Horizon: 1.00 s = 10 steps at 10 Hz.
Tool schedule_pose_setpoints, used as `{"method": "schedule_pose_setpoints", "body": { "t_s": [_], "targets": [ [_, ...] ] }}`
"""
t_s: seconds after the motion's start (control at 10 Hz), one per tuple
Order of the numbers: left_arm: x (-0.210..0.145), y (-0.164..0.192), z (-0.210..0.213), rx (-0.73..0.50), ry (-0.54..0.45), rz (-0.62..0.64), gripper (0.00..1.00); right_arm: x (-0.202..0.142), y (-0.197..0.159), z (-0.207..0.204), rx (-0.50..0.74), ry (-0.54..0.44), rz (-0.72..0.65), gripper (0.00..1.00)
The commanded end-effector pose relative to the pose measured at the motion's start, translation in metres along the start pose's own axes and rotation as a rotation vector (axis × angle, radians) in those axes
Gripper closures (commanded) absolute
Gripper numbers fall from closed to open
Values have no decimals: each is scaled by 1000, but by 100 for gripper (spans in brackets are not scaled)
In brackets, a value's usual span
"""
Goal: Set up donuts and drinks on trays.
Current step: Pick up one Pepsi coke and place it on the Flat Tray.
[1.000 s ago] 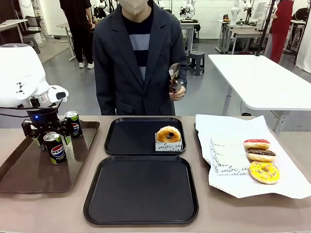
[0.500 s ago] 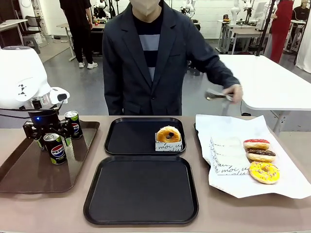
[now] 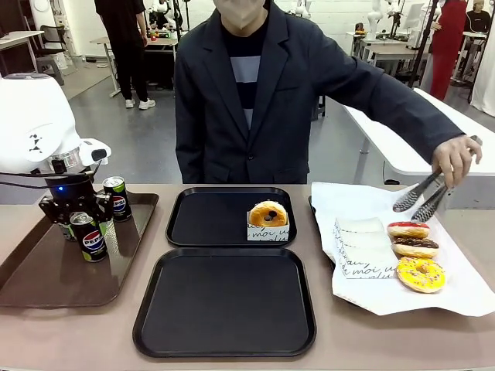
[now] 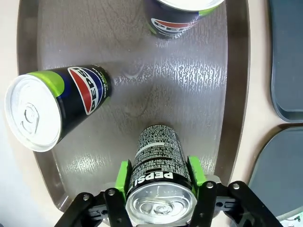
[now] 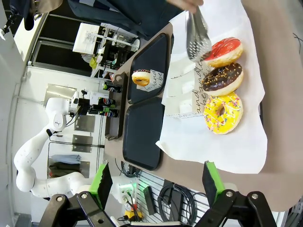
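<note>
Jaws of the left gripper are clamping one upright Pepsi can on the brown tray, both black trays lying to the robot's right of it, right gripper jaws hanging open.

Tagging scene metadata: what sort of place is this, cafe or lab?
Most likely a robotics lab staged as a donut counter: a bare white worktable behind the person, loose cables below the table edge, and the left gripper clamped on a Pepsi can, with donuts laid on paper.
</note>
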<state>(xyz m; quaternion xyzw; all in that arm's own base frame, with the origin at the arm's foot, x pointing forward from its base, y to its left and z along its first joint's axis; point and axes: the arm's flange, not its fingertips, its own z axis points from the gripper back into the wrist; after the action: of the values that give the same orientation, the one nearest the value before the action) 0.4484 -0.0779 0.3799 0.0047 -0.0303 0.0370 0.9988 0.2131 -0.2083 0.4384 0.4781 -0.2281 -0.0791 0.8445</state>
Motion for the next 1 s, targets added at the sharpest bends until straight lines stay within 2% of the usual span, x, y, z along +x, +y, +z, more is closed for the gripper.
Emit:
{"method": "schedule_pose_setpoints", "body": {
  "t_s": [0.0,0.1,0.2,0.3,0.5,0.8,0.9],
  "targets": [
    [2,-5,1,21,-20,15,75,0,-2,0,10,-2,2,0],
    [-1,-4,7,14,-24,14,81,0,-2,0,10,-2,2,0],
    [-8,-6,19,64,-43,-31,93,0,-2,0,10,-2,2,0],
    [-19,-9,41,80,-61,-64,93,0,-2,0,10,-2,2,0],
    [-46,-6,88,26,-87,-94,93,0,-2,0,10,-2,2,0],
    [-85,2,132,-26,-154,-119,93,0,-2,0,10,-2,2,0],
    [-86,9,138,4,-197,-105,93,0,-2,0,10,-2,2,0]
  ]
}}
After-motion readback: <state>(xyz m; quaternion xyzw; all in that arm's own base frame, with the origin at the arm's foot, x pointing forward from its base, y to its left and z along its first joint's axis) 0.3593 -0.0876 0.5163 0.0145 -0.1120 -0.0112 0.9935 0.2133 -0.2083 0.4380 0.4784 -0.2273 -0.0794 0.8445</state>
